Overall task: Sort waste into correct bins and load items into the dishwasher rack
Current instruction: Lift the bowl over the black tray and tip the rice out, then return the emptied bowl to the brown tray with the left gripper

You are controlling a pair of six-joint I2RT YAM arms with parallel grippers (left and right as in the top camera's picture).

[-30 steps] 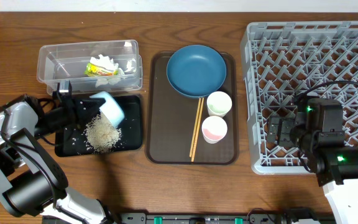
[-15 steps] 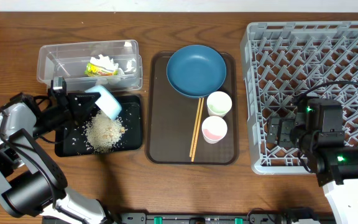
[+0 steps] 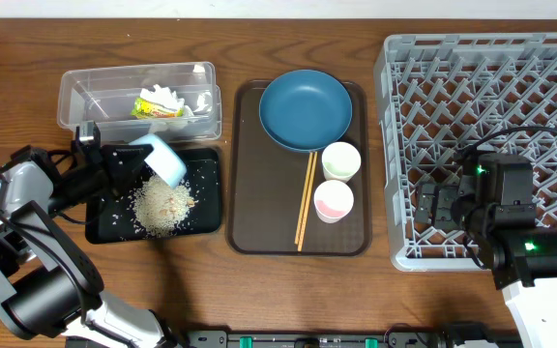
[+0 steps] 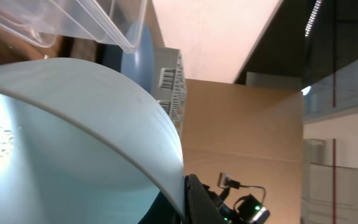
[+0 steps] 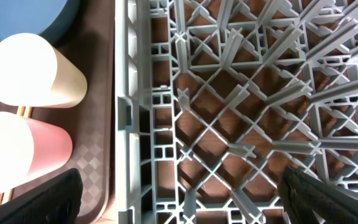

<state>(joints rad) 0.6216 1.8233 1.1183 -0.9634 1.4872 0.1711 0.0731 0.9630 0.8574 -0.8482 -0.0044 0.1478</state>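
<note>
My left gripper [image 3: 124,164] is shut on the rim of the small white bowl [image 3: 165,159] with pale blue inside, holding it tilted over the flat black tray [image 3: 206,217]. The bowl fills the lower left of the left wrist view [image 4: 61,143]. A pile of rice scraps [image 3: 162,205] lies on the tray. The clear tub [image 3: 75,97] holds the yellow-green wrapper [image 3: 151,108] and white tissue [image 3: 167,97]. The blue dish [image 3: 305,109], two cups [image 3: 341,160] [image 3: 334,201] and chopsticks [image 3: 305,198] sit on the brown tray. My right gripper [image 3: 438,205] is open and empty over the grey rack [image 3: 482,58], near its left wall [image 5: 126,93].
The brown serving tray [image 3: 259,213] lies between the black tray and the rack. The rack's upright pegs [image 5: 241,93] stand under my right gripper. The two cups also show in the right wrist view [image 5: 33,71].
My left gripper has drawn the tilted bowl up and back to the left over the black tray. The rice pile lies spread below it. The right arm has not moved.
</note>
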